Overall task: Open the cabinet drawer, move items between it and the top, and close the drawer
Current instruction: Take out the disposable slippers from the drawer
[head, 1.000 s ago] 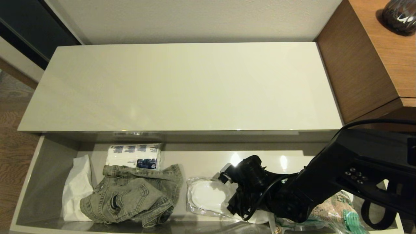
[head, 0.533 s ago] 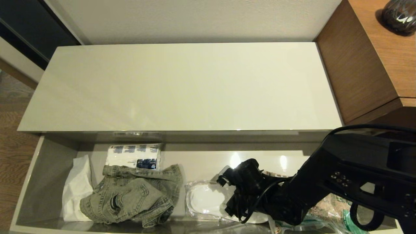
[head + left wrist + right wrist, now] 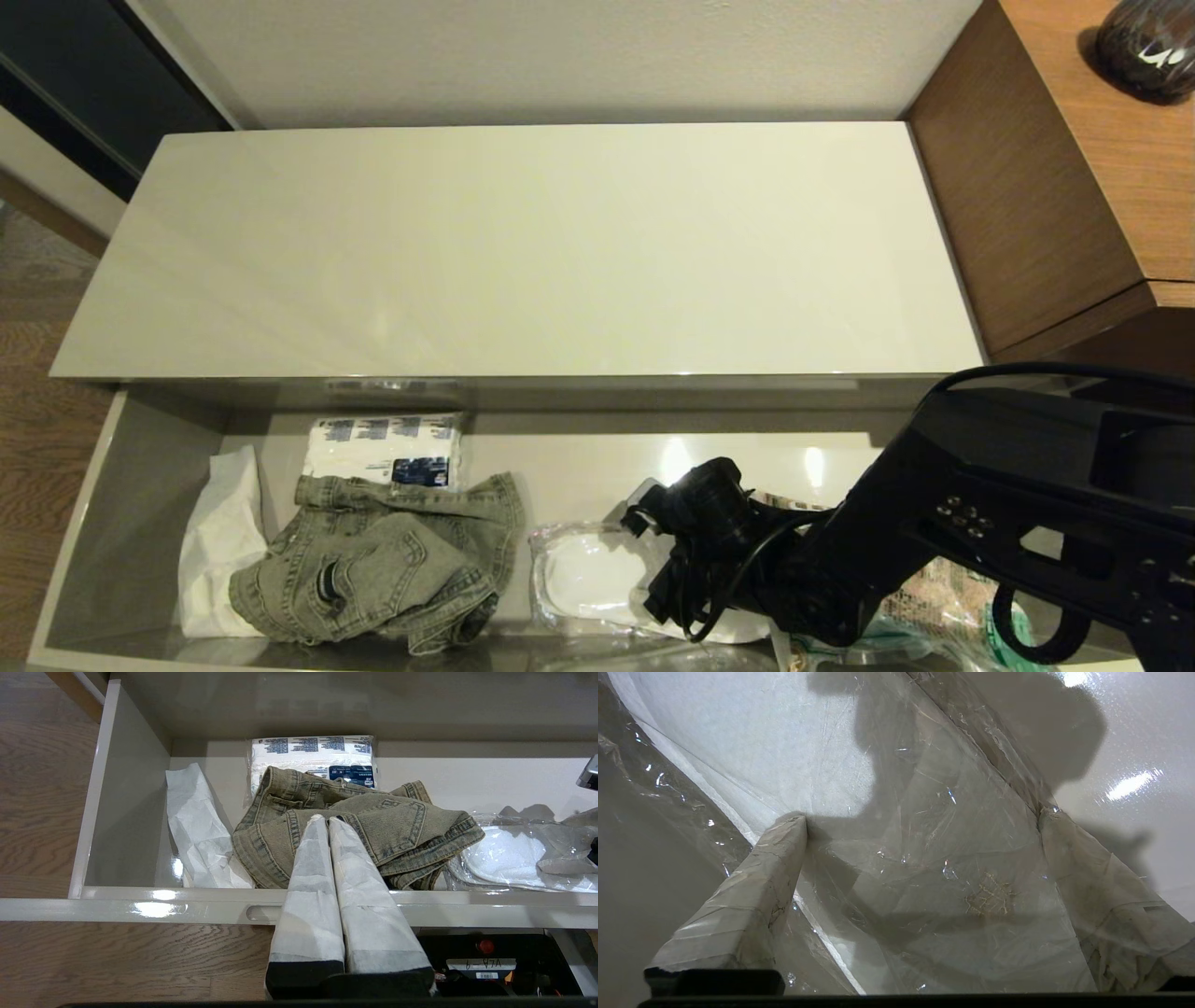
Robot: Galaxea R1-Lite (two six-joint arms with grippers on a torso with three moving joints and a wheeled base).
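Observation:
The cabinet drawer [image 3: 140, 523] stands pulled out below the bare top [image 3: 523, 252]. Inside it lie the crumpled olive-grey denim shorts [image 3: 373, 569], and to its right the clear slipper pack [image 3: 583, 574]. My right arm [image 3: 719, 523] reaches down into the drawer over that pack. In the right wrist view the right gripper [image 3: 920, 817] is open, with both fingertips pressed onto the pack's plastic film [image 3: 924, 756]. My left gripper [image 3: 325, 820] is shut and empty, held in front of the drawer's front rim [image 3: 140, 903], pointing at the shorts [image 3: 373, 821].
A white-and-blue tissue pack [image 3: 385, 451] and crumpled white paper [image 3: 219, 551] lie in the drawer's left part. A printed snack bag [image 3: 952, 597] sits at the right under my arm. The taller brown desk [image 3: 1055, 177] with a dark object [image 3: 1148, 42] borders the top's right end.
My right arm has sunk lower into the drawer and edged left onto the slipper pack, which shifted slightly left. Shorts and other contents have not moved.

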